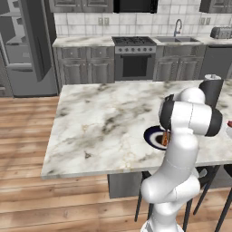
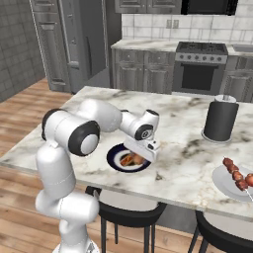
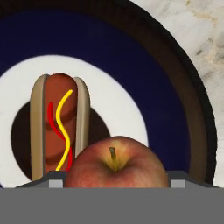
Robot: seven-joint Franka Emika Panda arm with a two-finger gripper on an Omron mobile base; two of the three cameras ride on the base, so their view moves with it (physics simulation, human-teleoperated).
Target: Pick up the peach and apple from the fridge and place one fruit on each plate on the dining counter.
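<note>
A deep-red apple point(image 3: 116, 164) with a short stem sits between my gripper's point(image 3: 116, 183) finger tips, and the gripper is shut on it. It hangs just above the dark navy plate point(image 3: 175, 100) with a pale centre, where a hot dog point(image 3: 59, 122) lies. That plate point(image 2: 114, 157) rests near the front edge of the marbled dining counter point(image 1: 99, 122), under my hand point(image 2: 143, 146). A white plate point(image 2: 225, 184) lies at the counter's right end. A round orange-red shape point(image 2: 249, 179) on it, cut by the frame edge, may be the peach. The fridge point(image 1: 22, 50) stands at the far left.
A skewer of red pieces point(image 2: 234, 171) lies on the white plate. A dark cylinder point(image 2: 220, 118) stands on the counter behind and to the right of my hand. Black stools point(image 2: 128, 210) are tucked under the front edge. A stove point(image 1: 134, 56) and cabinets line the back wall.
</note>
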